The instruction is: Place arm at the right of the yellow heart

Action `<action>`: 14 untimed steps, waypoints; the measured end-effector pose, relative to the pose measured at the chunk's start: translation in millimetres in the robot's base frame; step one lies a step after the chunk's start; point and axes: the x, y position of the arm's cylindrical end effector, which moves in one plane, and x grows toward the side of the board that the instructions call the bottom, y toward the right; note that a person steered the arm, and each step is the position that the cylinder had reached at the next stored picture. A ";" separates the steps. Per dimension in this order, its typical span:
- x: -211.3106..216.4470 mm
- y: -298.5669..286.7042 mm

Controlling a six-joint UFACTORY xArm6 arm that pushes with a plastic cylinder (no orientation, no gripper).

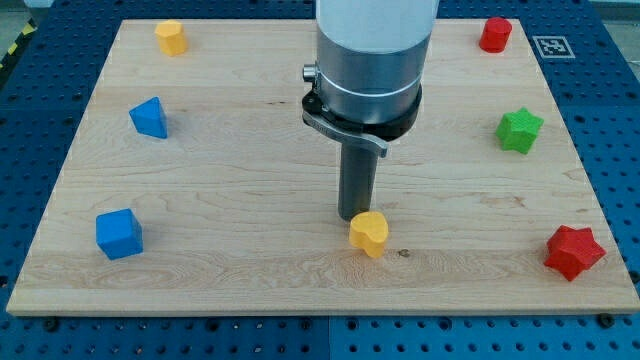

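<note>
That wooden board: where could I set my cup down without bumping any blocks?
Best is the bare stretch between the blue blocks and the rod. Bare too: between the rod and the green star. Crowded: my tip touching or nearly touching the yellow heart.

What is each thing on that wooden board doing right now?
Rod's tip: down at the board, just above-left of the yellow heart, apparently touching.
Yellow block: alone, top left.
Blue blocks: resting, left.
Red block: top right.
Green star: right.
Red star: bottom right.
</note>
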 end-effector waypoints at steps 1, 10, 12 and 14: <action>9.5 2.5; 41.0 102.2; 70.9 90.3; 63.9 79.1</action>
